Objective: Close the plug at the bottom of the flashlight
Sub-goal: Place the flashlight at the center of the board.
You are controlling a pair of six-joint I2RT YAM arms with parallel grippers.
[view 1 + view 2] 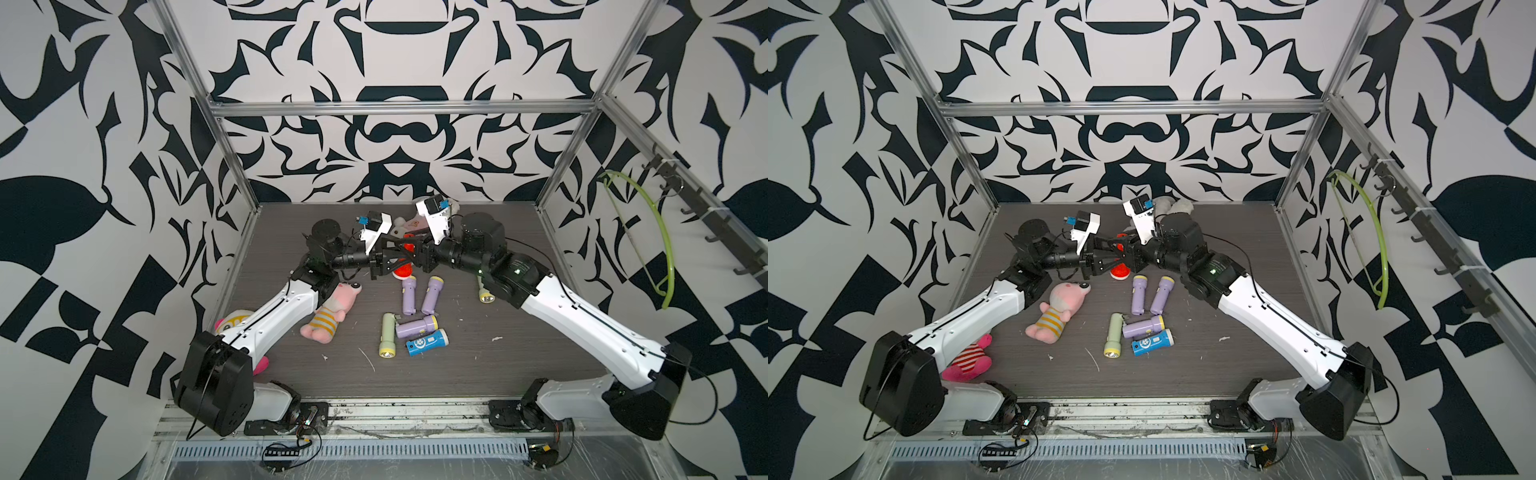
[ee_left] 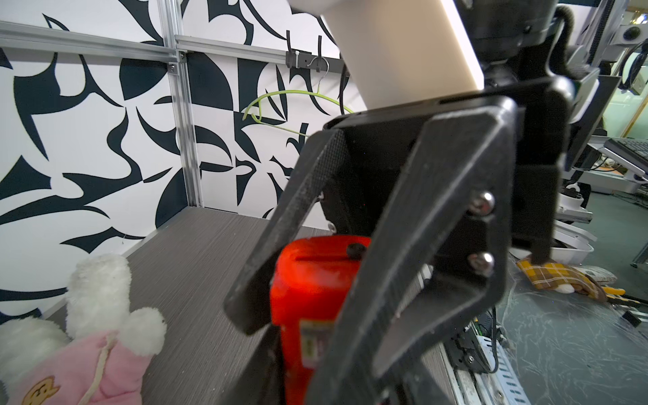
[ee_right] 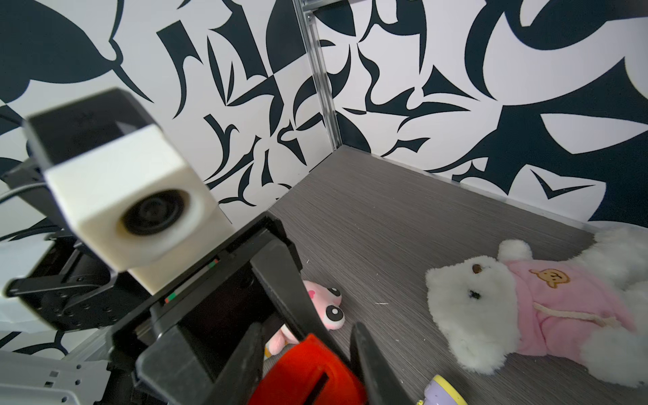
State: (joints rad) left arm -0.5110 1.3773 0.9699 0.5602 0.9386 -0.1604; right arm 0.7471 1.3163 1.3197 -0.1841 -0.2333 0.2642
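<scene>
Top views, step: We're in the thick of it. The red flashlight [image 1: 404, 272] sits at the far middle of the table [image 1: 519, 332], caught between the left gripper [image 1: 392, 259] and the right gripper [image 1: 415, 255], nose to nose. We judge this to be the pressing-home of the plug.
Top views, spares: The spare flashlights [image 1: 1138, 296] lie nearer to us, some of them close to the grippers.
Left wrist, flashlight: The red flashlight [image 2: 315, 280] is glossy plastic with a label strip down its side. Its end face carries a thin slot [image 2: 322, 258] and a small black stud [image 2: 356, 250].
Left wrist, right fingers: The right gripper's fingers [image 2: 287, 217] stand partly apart, one on each side of that end. Whether they press on it, we cannot tell.
Left wrist, left fingers: They are clamped narrow on the red body, low and mostly out of shot.
Right wrist, grip: The left gripper [image 3: 287, 343] comes in from the left and bites the red flashlight [image 3: 308, 371], with the slot facing us.
Plug: No prongs show. It looks folded nearly flush, though we cannot be sure.
Next move: We want the left grip firm. The right should push square on the end face without skidding off the slick plastic, then check that the seam sits flat.
</scene>
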